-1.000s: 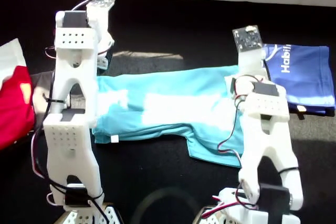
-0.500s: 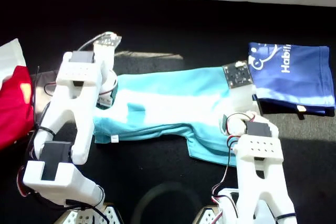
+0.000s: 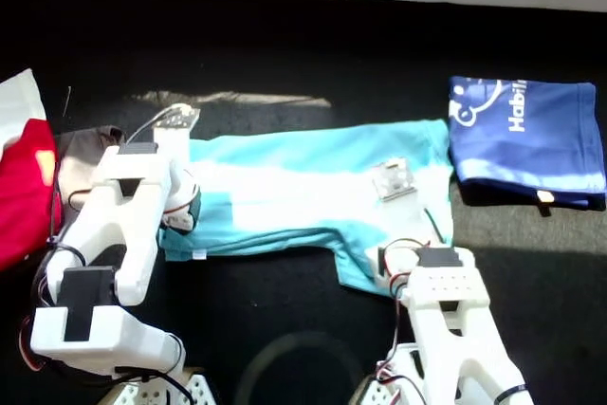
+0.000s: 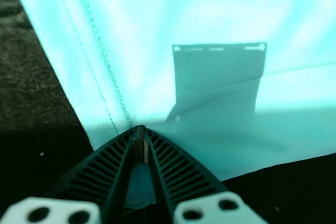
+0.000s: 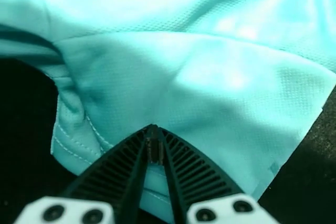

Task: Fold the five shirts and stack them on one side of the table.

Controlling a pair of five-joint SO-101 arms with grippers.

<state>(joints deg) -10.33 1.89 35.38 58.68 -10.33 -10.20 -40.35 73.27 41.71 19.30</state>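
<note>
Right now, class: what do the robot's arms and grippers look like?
The left arm and right arm are blocky white plastic with black motors and thin red, black and white cables. The left gripper and right gripper have dark ribbed tapering fingers on white bases.

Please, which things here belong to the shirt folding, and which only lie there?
Job: turquoise shirt, folded blue shirt, red shirt, grey garment, white cloth, left gripper, right gripper.
Lying about: black table cover, dark ring near arm bases.

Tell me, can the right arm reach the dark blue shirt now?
Probably not yet: the right gripper is shut on the teal shirt, though nothing lies between it and the dark blue shirt.
</note>
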